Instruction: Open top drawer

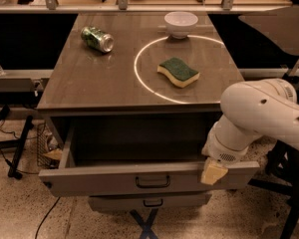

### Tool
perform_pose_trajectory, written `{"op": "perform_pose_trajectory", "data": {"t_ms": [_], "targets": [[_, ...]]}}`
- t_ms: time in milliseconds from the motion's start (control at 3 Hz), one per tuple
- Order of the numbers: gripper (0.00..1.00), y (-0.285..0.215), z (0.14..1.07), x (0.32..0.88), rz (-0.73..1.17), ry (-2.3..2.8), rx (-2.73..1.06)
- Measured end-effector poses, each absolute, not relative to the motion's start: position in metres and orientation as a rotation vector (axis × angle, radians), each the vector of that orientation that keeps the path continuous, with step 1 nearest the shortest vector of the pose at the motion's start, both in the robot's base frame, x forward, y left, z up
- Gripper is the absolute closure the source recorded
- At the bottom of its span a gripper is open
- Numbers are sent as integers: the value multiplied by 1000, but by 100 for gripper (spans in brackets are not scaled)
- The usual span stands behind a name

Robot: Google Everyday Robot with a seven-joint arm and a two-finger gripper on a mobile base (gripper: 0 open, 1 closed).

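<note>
The top drawer point(89, 179) is pulled far out of the cabinet, its deep box showing open and dark inside. Its flat grey front carries a small dark loop handle point(152, 182) at the centre. My gripper point(214, 172) is at the right end of the drawer front, its tan fingertip resting over the front's upper edge. The white arm point(259, 116) reaches in from the right and hides the drawer's right side.
A lower drawer point(149, 202) with a like handle sits under the open one. On the cabinet top lie a green can point(97, 39), a white bowl point(181, 23) and a green-and-yellow sponge point(178, 71). A wire basket point(44, 146) stands at the left.
</note>
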State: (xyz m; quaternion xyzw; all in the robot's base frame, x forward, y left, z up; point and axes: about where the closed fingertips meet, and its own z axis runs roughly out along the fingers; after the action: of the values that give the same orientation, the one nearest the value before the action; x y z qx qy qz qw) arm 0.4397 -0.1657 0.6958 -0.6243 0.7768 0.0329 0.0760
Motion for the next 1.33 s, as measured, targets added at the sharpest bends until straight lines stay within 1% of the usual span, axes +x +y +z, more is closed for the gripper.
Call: {"op": "perform_pose_trajectory", "data": {"t_ms": [333, 667, 1000, 1333], "targets": [[3, -164, 730, 440, 18, 2299, -1954], [25, -159, 750, 446, -35, 2263, -1998], [49, -153, 749, 457, -14, 2242, -2004], [80, -144, 733, 472, 58, 2209, -1970]]}}
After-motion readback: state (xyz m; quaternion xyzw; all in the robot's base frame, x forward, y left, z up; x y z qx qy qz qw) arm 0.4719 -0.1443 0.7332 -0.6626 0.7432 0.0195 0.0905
